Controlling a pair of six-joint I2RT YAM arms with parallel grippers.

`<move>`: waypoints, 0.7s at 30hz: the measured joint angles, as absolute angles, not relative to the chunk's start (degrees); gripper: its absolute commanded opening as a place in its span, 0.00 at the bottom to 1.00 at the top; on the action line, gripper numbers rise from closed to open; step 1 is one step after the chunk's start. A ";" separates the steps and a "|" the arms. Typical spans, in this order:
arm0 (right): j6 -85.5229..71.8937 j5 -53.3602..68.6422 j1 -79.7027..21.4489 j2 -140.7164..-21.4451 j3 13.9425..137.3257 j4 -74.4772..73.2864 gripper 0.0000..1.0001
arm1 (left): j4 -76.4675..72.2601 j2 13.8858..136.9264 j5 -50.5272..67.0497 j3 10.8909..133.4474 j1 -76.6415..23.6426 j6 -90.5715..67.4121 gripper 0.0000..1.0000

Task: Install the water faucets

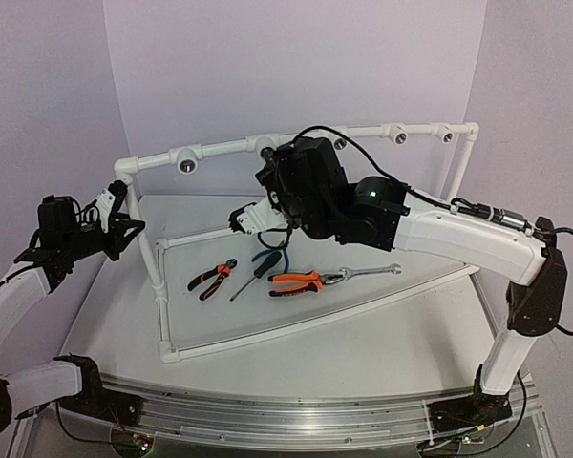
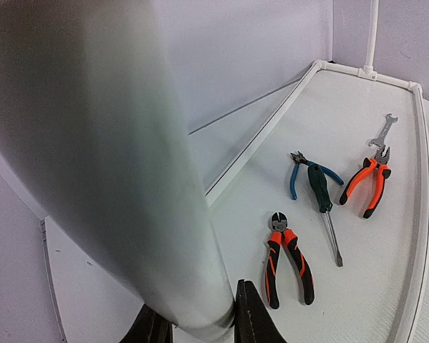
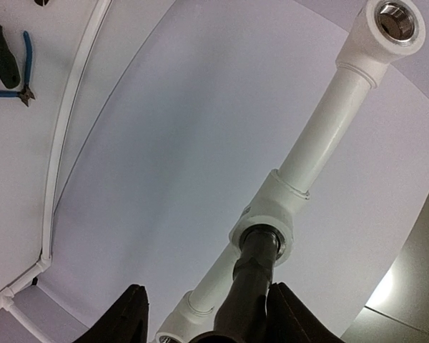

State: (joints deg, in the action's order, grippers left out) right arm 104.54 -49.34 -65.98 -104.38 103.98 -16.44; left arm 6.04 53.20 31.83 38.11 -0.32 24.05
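Tap (image 3: pixel 256 268) sits between open right jaws; left jaws clamp white pipe (image 2: pixel 114 179)

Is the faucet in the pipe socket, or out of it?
In: the right wrist view shows the dark faucet with its tip inside the white socket. How deep, cannot tell.

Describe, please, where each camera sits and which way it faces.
Top external: above and behind, looking down on the table; left arm and right arm show.
Left wrist: against the white pipe, looking down at tools; left gripper shows.
Right wrist: close to the water faucet, facing it; right gripper shows.
Shared: both wrist views show the blue cutters.
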 measured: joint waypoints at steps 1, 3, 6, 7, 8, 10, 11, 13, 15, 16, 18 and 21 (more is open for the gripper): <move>104.77 -49.28 -65.91 -104.45 104.18 -16.13 0.48 | 6.02 53.22 31.86 38.13 -0.32 24.05 0.00; 105.13 -49.21 -65.84 -104.51 104.40 -15.43 0.42 | 6.00 53.28 31.92 38.13 -0.32 24.05 0.00; 105.60 -48.98 -65.80 -104.53 104.42 -14.24 0.32 | 6.00 53.32 31.96 38.13 -0.32 24.08 0.00; 105.74 -48.83 -65.76 -104.53 104.42 -13.85 0.29 | 5.98 53.32 31.97 38.13 -0.32 24.08 0.00; 105.65 -48.73 -65.73 -104.57 104.42 -13.36 0.26 | 5.99 53.33 31.96 38.13 -0.32 24.08 0.00; 105.92 -48.47 -65.62 -104.70 104.42 -12.40 0.21 | 6.00 53.40 31.90 38.18 -0.32 23.98 0.00; 106.18 -48.51 -65.61 -104.80 104.42 -11.74 0.18 | 6.00 53.48 31.86 38.23 -0.32 23.91 0.00; 106.55 -48.63 -65.49 -105.14 104.42 -10.49 0.15 | 5.97 53.63 31.75 38.28 -0.27 23.63 0.00; 106.52 -48.70 -65.41 -105.42 104.42 -9.71 0.13 | 6.00 53.75 31.58 38.42 -0.27 23.53 0.00; 106.49 -48.74 -65.39 -105.54 104.42 -9.34 0.12 | 6.02 53.80 31.51 38.50 -0.27 23.51 0.00; 106.20 -49.02 -65.39 -105.77 104.38 -8.31 0.10 | 6.02 53.87 31.43 38.53 -0.27 23.45 0.00; 105.44 -49.67 -65.40 -106.10 103.91 -6.19 0.08 | 6.00 53.91 31.31 38.54 -0.22 23.16 0.00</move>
State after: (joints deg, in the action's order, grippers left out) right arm 105.44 -49.67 -65.40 -106.10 103.91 -6.19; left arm 6.00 53.91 31.31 38.54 -0.22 23.16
